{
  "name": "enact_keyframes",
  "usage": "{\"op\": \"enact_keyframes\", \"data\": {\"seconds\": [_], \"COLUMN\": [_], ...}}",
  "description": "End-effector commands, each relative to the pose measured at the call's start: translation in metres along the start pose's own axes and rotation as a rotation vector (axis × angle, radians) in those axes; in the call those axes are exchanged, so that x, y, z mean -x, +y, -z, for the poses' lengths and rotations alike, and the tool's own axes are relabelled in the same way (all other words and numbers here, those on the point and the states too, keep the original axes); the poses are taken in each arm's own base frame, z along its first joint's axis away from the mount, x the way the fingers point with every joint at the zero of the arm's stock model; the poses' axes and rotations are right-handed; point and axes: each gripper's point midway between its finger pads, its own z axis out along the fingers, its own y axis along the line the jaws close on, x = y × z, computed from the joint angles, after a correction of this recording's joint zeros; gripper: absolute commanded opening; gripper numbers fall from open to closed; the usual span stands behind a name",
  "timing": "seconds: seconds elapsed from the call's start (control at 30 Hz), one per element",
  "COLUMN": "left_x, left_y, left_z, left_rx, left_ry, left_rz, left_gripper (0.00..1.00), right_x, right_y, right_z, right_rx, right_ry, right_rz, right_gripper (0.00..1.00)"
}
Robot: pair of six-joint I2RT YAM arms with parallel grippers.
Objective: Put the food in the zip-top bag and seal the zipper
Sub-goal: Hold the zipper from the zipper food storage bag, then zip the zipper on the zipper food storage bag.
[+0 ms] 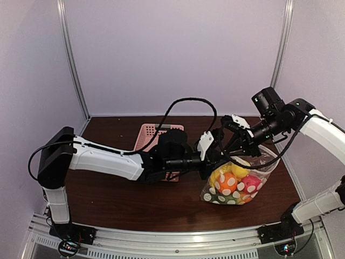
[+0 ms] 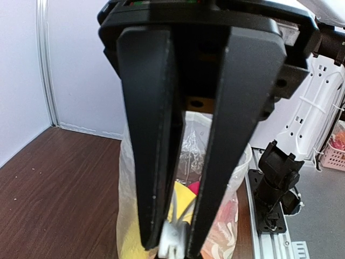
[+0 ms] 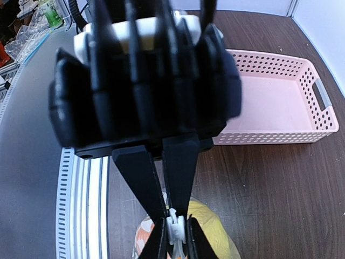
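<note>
the dotted bag point(image 1: 237, 181) stands full of toy food point(image 1: 233, 183) on the tabletop point(image 1: 108, 189), its mouth edge running between the arms. left gripper point(image 2: 173, 245) pinches the bag's top edge, jaws closed; right gripper point(image 3: 175, 229) is closing around the white zipper tab point(image 3: 177, 231).

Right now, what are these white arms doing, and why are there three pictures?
They are two robot arms. One picture looks down from above; the other two come from small cameras on each wrist. On the brown table stand a pink basket and a clear dotted bag full of toy food. The left gripper is pinched shut on the bag's top edge. The right gripper is closing around the small white zipper slider.
</note>
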Motion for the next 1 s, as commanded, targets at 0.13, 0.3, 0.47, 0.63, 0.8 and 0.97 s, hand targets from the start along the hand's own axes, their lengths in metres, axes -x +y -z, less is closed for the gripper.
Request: {"op": "enact_keyframes", "data": {"seconds": [0.13, 0.3, 0.47, 0.63, 0.8, 0.97], "left_x": [0.041, 0.035, 0.035, 0.035, 0.031, 0.026], "left_y": [-0.003, 0.0, 0.006, 0.012, 0.016, 0.023], "left_z": [0.011, 0.018, 0.033, 0.045, 0.055, 0.063], "left_rx": [-0.005, 0.007, 0.044, 0.08, 0.106, 0.141], "left_ry": [-0.121, -0.11, -0.118, -0.117, -0.105, -0.1], "left_rz": [-0.018, -0.008, -0.008, -0.015, -0.015, -0.013], "left_gripper": [0.0, 0.0, 0.0, 0.0, 0.0, 0.0], "right_x": [-0.006, -0.015, -0.025, -0.032, -0.04, -0.054], "right_y": [-0.005, -0.014, -0.022, -0.025, -0.029, -0.034], "right_z": [-0.003, 0.003, 0.006, 0.007, 0.016, 0.03], "right_rx": [-0.034, -0.087, -0.11, -0.111, -0.14, -0.177], "right_ry": [0.032, 0.111, 0.18, 0.211, 0.246, 0.287], "right_rz": [0.004, 0.005, -0.009, -0.023, -0.031, -0.056], "right_gripper": [0.0, 0.0, 0.0, 0.0, 0.0, 0.0]}}
